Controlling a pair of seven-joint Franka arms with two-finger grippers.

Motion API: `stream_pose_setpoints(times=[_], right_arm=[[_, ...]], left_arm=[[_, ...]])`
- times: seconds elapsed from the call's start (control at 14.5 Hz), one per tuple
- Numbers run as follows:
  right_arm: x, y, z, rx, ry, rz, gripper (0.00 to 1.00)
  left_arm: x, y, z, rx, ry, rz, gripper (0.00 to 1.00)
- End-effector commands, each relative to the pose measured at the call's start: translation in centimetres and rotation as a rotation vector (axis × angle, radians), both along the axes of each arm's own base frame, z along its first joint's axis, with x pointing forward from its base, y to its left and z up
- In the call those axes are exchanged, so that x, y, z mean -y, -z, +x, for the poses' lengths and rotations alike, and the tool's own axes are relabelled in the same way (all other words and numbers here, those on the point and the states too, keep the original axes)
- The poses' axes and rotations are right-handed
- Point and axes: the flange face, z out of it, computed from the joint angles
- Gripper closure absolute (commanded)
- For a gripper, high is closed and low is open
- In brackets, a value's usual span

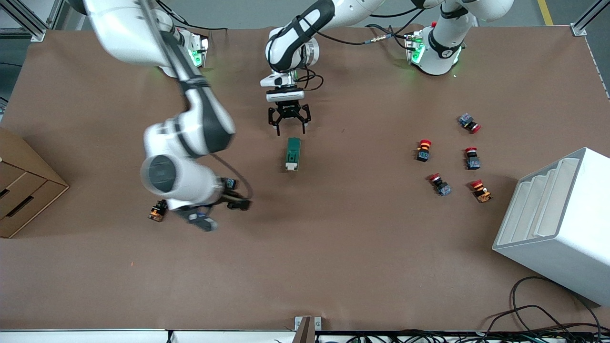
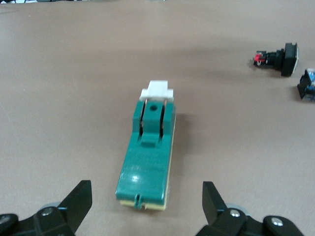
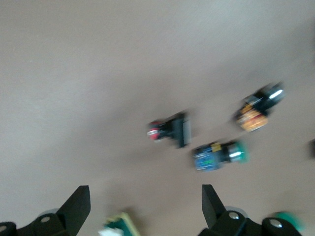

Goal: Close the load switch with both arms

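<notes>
The load switch (image 1: 292, 153) lies on the brown table near the middle, a dark-green block with its whitish handle (image 2: 157, 90) at the end nearer the front camera. My left gripper (image 1: 289, 127) is open and empty, low over the table at the switch's end toward the robots' bases. In the left wrist view (image 2: 146, 191) its fingers stand wide on either side of that end without touching it. My right gripper (image 3: 145, 196) is open and empty, up in the air. A corner of the switch (image 3: 118, 227) shows between its fingers. In the front view the blurred right arm's wrist (image 1: 178, 178) mostly hides it.
More than three push-buttons lie under and around the right arm, among them an orange one (image 1: 157, 210), a blue one (image 1: 230, 182) and a black one (image 1: 239, 205). Several red-capped push-buttons (image 1: 423, 150) lie toward the left arm's end, by a white rack (image 1: 557, 214). A cardboard box (image 1: 24, 186) stands at the right arm's end.
</notes>
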Motion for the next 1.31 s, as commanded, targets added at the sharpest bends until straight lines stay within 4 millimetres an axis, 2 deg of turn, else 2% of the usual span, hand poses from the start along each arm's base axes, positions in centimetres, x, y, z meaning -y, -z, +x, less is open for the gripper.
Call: stream_pose_setpoints(times=[0.0,0.21,0.28,0.41,0.55,0.69,0.76,0.89,1.03,1.1,1.17,1.24], right_arm=[[7.3,-4.3,-0.5,-0.012,-0.194,-0.043,0.0],[14.5,-8.4,-1.1,-0.039,-0.324,-0.069,0.0],[16.7,-9.5,-1.4,-0.043,-0.348,-0.064,0.0],[21.2,-11.6,-2.3,-0.059,-0.42,-0.068,0.0],[23.6,-14.0,-2.3,-0.041,-0.468,-0.11,0.0],[26.6,-16.1,-2.6,-0.057,-0.432,-0.124,0.0],[27.1,-17.0,-2.7,-0.056,-0.428,-0.117,0.0],[27.3,-19.3,-2.8,-0.043,-0.424,-0.128,0.0],[27.7,-19.8,-2.8,-0.031,-0.416,-0.122,0.0],[27.9,-19.9,-2.8,-0.035,-0.408,-0.117,0.0],[27.2,-20.0,-2.8,-0.027,-0.416,-0.101,0.0],[26.9,-20.0,-3.2,-0.047,-0.418,-0.093,0.0]], left_arm=[[0.7,-4.4,3.4,-0.045,-0.042,0.022,0.01],[0.9,-9.9,8.4,-0.158,-0.08,0.044,0.01],[0.3,-11.6,10.4,-0.2,-0.085,0.055,0.01],[-1.8,-14.5,14.5,-0.253,-0.085,0.082,0.01],[-4.5,-18.1,18.7,-0.321,-0.11,0.067,0.01],[-8.7,-21.9,23.1,-0.379,-0.154,0.038,0.01],[-10.5,-23.7,24.6,-0.414,-0.173,0.033,0.01],[-15.4,-28.2,27.8,-0.485,-0.194,0.057,0.01],[-20.2,-33.1,30.4,-0.56,-0.176,0.062,0.01],[-22.5,-34.9,31.4,-0.593,-0.169,0.06,0.0],[-25.5,-37.0,32.5,-0.627,-0.17,0.037,0.0],[-27.6,-38.6,33.0,-0.644,-0.16,0.024,0.0]])
